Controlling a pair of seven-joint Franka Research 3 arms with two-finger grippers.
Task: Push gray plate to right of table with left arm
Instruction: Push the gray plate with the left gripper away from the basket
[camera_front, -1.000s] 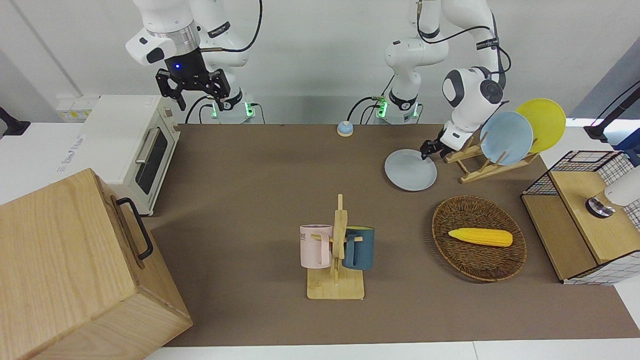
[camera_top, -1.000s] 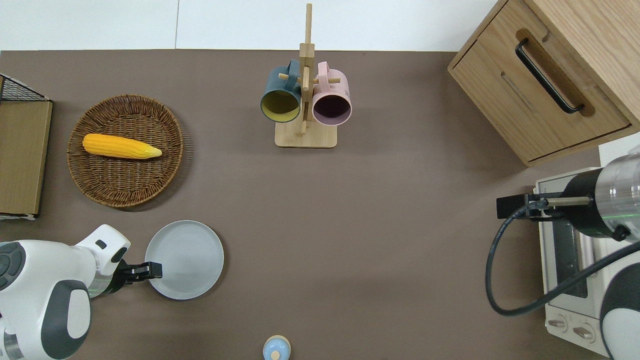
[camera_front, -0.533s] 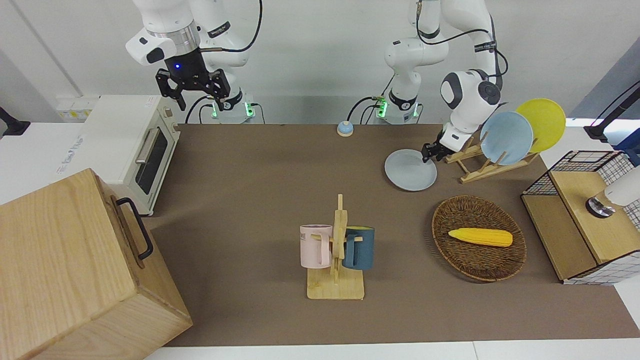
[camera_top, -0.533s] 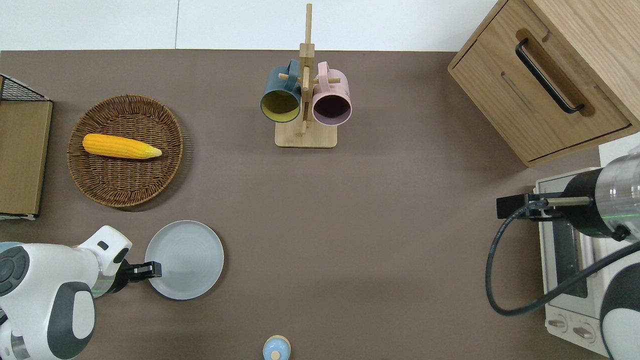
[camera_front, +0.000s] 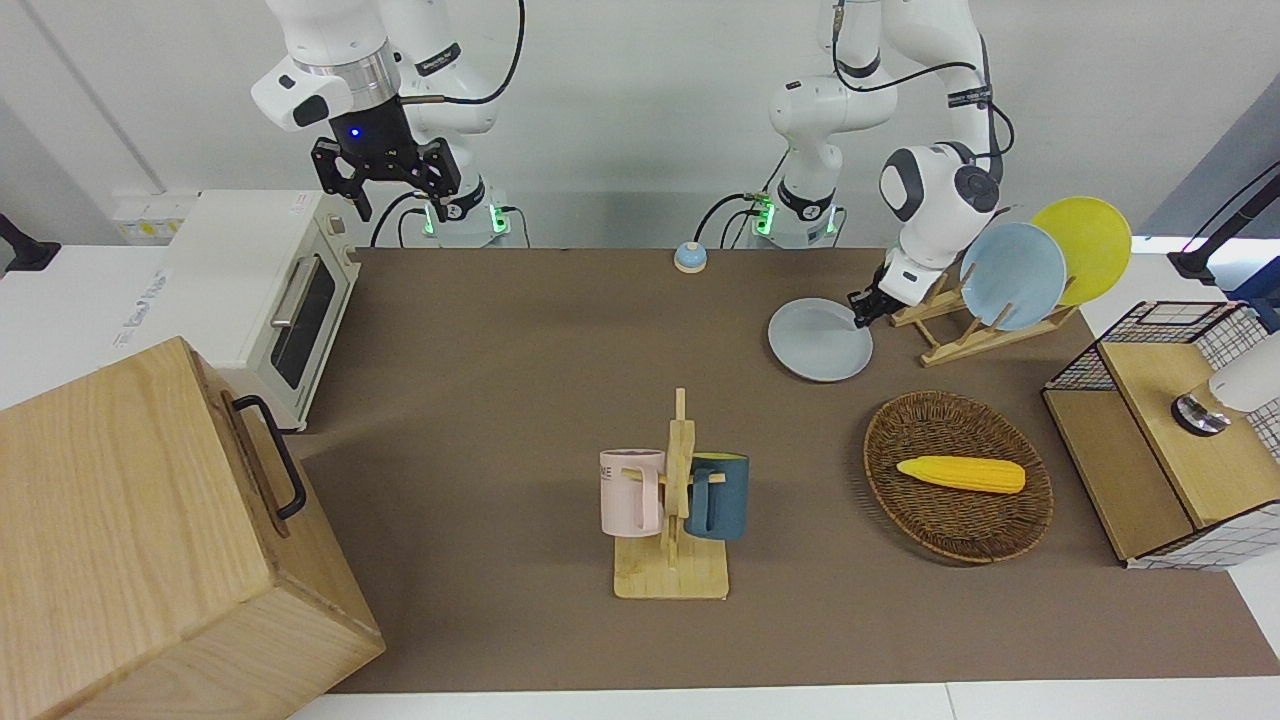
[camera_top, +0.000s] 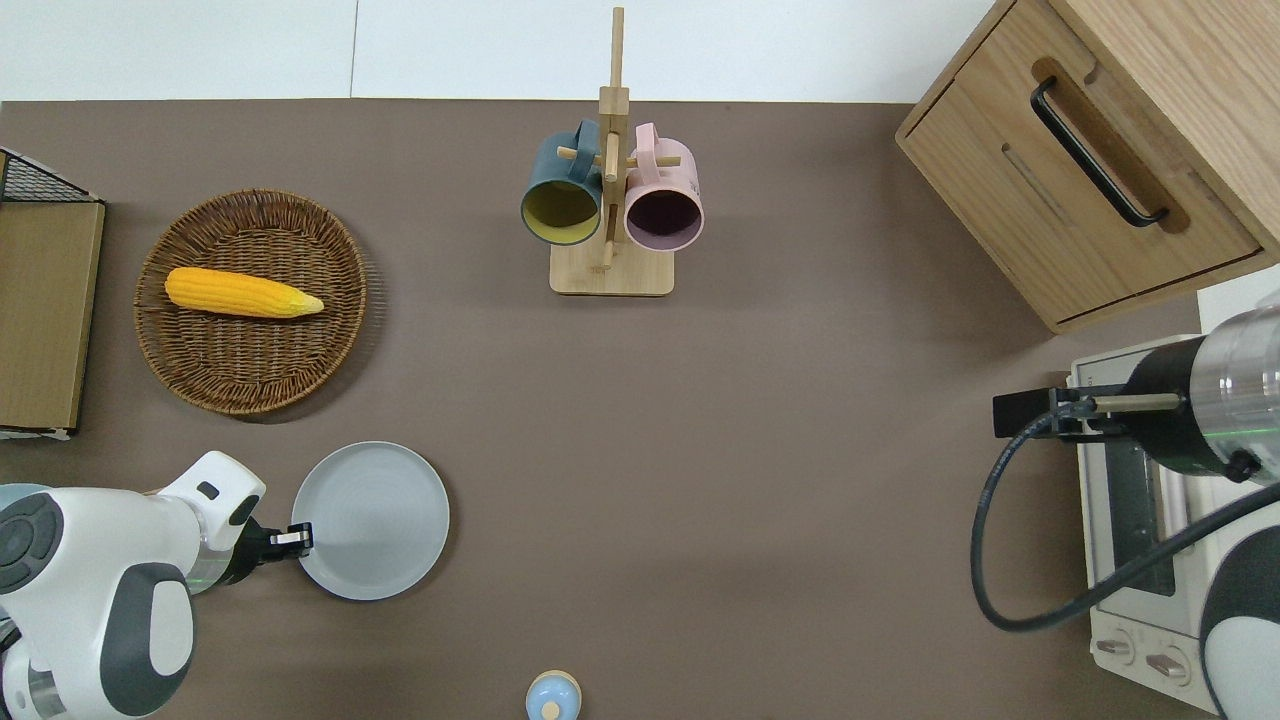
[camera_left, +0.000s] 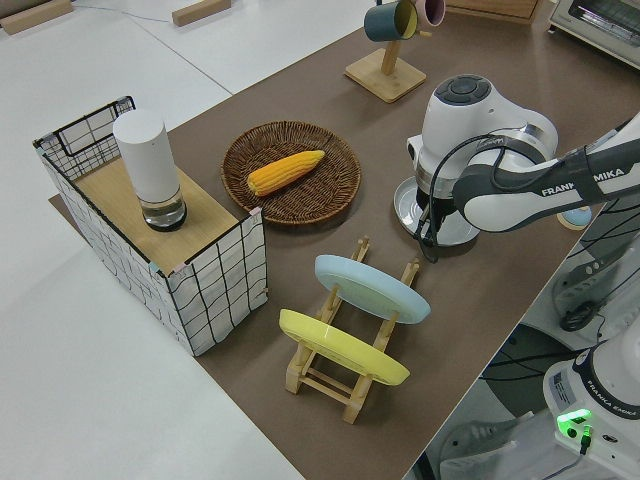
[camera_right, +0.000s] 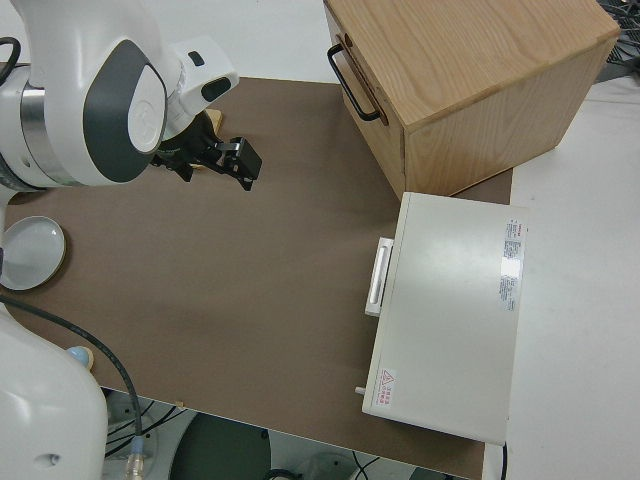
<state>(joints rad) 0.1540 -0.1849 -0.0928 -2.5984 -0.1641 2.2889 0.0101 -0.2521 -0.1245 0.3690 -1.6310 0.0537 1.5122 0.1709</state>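
Push step starting: left gripper (camera_top: 296, 538) at gray plate (camera_top: 371, 520) rim, lower left of overhead frame (jaw state: nearly shut). Next: steady sideways shove toward frame's right edge. Right arm parked.

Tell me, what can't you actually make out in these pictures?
- Whether the left gripper touches the gray plate: in the left side view the arm covers that edge.
- The toaster oven: in the overhead view the parked right arm covers much of it.
- The wire crate: cut off by the overhead view's edge.
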